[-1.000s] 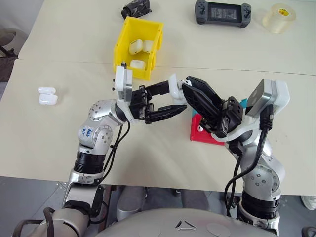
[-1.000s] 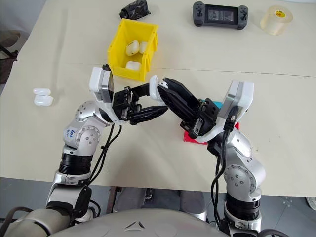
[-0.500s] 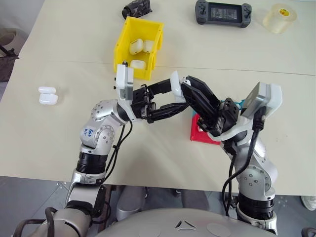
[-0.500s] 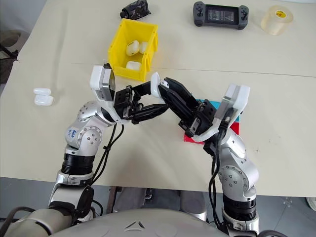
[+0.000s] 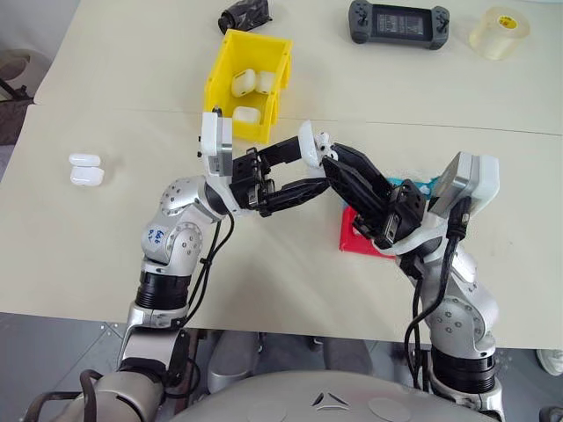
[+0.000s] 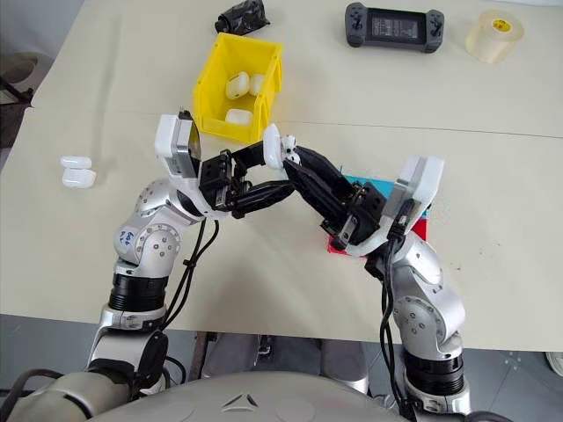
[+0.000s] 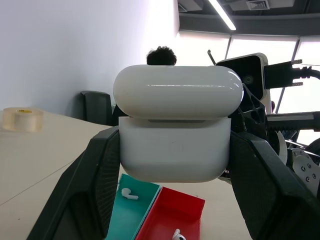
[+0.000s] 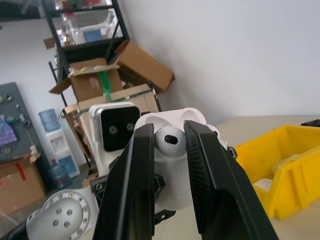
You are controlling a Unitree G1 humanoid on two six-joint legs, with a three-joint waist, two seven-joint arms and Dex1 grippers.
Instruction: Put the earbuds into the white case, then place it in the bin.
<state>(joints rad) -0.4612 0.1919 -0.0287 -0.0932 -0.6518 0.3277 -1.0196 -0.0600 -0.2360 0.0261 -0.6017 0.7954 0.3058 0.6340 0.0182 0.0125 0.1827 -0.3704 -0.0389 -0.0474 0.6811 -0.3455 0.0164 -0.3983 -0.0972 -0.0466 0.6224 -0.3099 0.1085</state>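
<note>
**A:** What am I looking at, edges first?

**B:** I'm seeing both arms meeting in the air over the table [image 5: 106, 264], well back from its near edge. The yellow bin [image 5: 222, 81] is sitting just beyond them, its lowered lip facing us, with three white cases already lying in it. Behind it there is a dark object at the far edge, plus a game console [image 5: 398, 21] and a tape roll [image 5: 498, 32] farther right. The red tray [image 5: 352, 239] and a teal tray [image 7: 131, 210] are lying side by side under my right arm. One more case is resting far left. Open tabletop is lying between that case and my left arm, and to the right of the trays.

**A:** Left claw?

**B:** The left gripper [image 5: 310, 169] is clamping the white case [image 7: 174, 150] by its two narrow ends, fingers tight on the body. The case's long axis is running across, from finger to finger. Its lid [image 7: 177, 92] is standing hinged up, mouth turned toward my right arm.

**A:** Right claw?

**B:** The right gripper [image 8: 169, 137] is pinching an earbud [image 8: 169, 141] between nearly closed fingers, right at the case's open mouth. I cannot tell which way its stem is pointing. One earbud is lying in the teal tray [image 7: 129, 193], another in the red [image 7: 176, 234].
</note>
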